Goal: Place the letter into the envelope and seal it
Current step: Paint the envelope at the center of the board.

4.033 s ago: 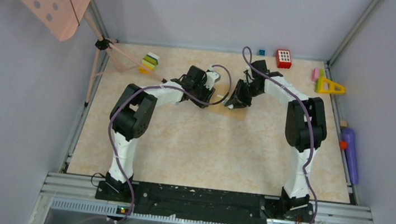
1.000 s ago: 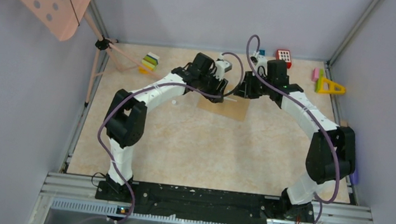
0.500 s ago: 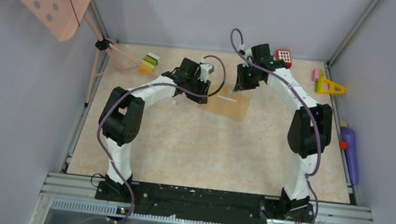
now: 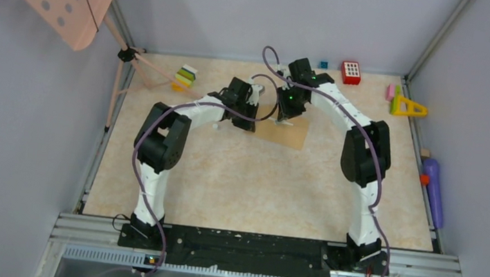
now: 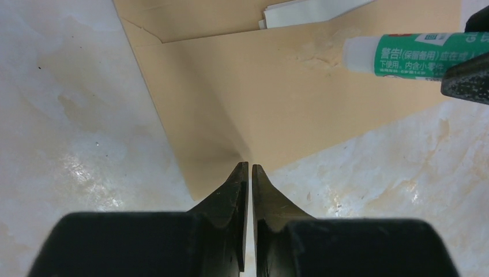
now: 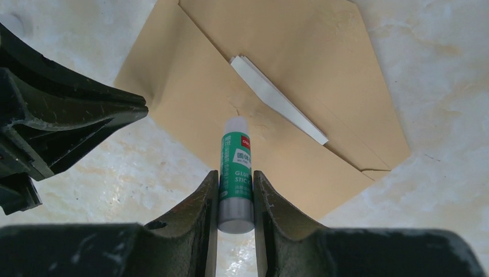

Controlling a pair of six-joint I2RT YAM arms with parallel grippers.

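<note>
A tan-brown kraft paper envelope (image 6: 190, 92) lies flat on the pale marbled table (image 4: 237, 179), in the far middle of it and between the two arms' wrists. Its pointed flap is open and spread flat on the table. A pale off-white folded letter (image 6: 277, 98) sits in the mouth of the pocket, with a narrow strip of it showing along the fold line under the flap.

The right gripper (image 6: 235, 174) clamps a green-and-white glue stick with a grey cap end (image 6: 235, 153) between both fingers. The stick points away from the wrist, and its whitish tip touches the front of the pocket just below the mouth, close beside the letter. The paper around the tip looks roughened and smeared.

The left gripper (image 5: 249, 167) has its jaws drawn almost together, with only a hairline slit between the black fingertips. The tips meet the envelope at the pocket's outer edge, where a soft ridge in the paper runs up to them. From these views I cannot tell whether they pinch that edge or only press on it.

The two grippers are near each other but apart, with the envelope's pocket between them. At the far edge of the table stands a small red block with white dots (image 4: 351, 72), well apart from the envelope.
</note>
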